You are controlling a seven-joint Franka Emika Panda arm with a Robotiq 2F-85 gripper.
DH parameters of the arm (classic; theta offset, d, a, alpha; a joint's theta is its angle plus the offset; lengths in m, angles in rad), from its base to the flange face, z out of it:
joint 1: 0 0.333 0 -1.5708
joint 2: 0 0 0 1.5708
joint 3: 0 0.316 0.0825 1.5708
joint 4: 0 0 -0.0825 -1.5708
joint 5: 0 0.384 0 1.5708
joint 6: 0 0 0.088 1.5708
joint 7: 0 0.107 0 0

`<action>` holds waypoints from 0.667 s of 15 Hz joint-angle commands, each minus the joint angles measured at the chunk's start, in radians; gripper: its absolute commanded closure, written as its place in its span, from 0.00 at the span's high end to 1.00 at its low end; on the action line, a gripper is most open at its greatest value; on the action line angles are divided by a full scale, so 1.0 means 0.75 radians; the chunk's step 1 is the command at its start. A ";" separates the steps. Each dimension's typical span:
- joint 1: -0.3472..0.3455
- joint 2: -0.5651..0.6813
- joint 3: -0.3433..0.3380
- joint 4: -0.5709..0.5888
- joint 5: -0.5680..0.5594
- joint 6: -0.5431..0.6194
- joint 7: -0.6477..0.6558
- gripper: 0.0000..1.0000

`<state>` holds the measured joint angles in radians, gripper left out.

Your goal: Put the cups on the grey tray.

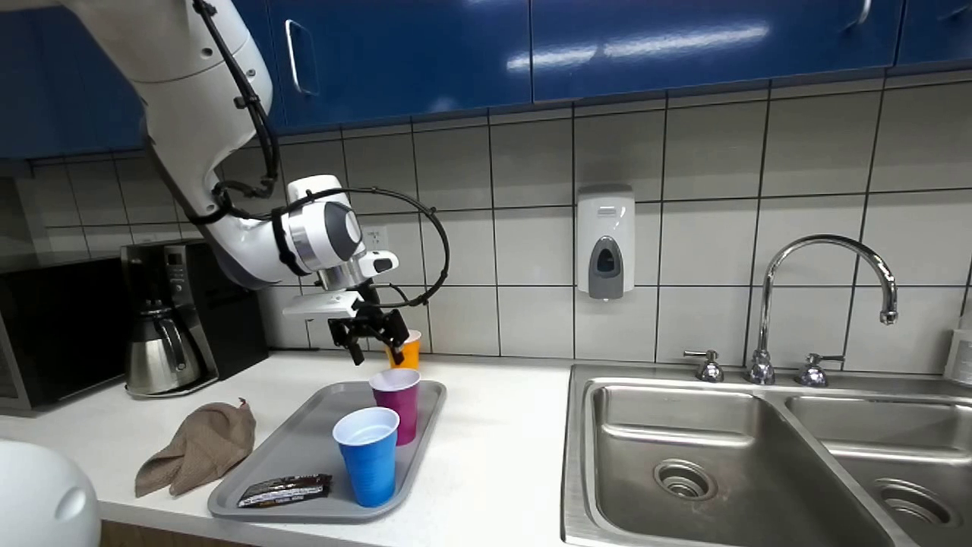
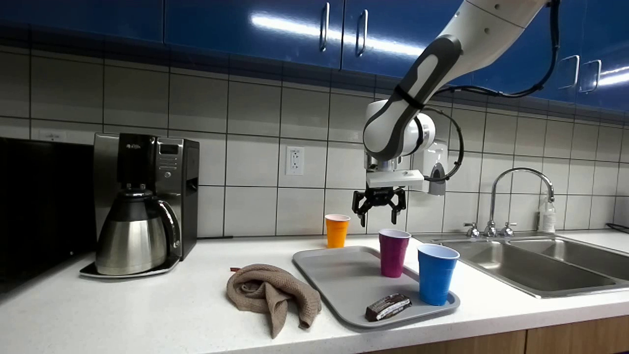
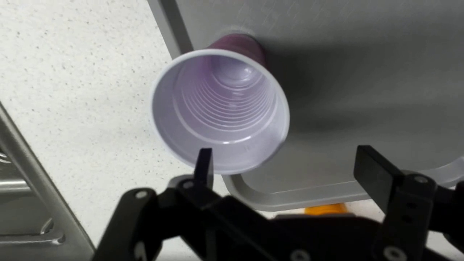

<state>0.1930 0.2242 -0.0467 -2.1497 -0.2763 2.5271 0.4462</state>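
Note:
On the grey tray (image 1: 326, 429), the magenta-pink cup (image 2: 392, 258) and the blue cup (image 2: 435, 279) both stand upright, the blue one nearer the counter's front. The orange cup (image 2: 337, 232) stands on the counter just beyond the tray's far edge. My gripper (image 2: 379, 221) is open and holds nothing, hanging above the tray's far end, higher than the cups. In the wrist view one fingertip of the gripper (image 3: 284, 156) overlaps the magenta-pink cup's rim (image 3: 224, 168). Only a sliver of the orange cup (image 3: 326, 209) shows there, and the blue cup is out of that view.
A dark wrapped bar (image 2: 388, 307) lies on the tray near its front. Beside the tray is a crumpled brown cloth (image 2: 272, 292). The coffee maker with its steel pot (image 2: 132, 241) stands farther off, and the steel sink (image 1: 683, 441) is on the tray's opposite side.

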 commanded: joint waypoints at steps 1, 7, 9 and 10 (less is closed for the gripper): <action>-0.016 0.002 0.015 0.001 -0.004 -0.003 0.001 1.00; -0.013 0.029 0.021 0.038 0.017 -0.003 0.011 1.00; -0.006 0.059 0.018 0.075 0.002 0.011 0.023 1.00; -0.003 0.079 0.017 0.102 0.005 0.004 0.031 1.00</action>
<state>0.1930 0.2432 -0.0430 -2.1330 -0.2732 2.5336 0.4481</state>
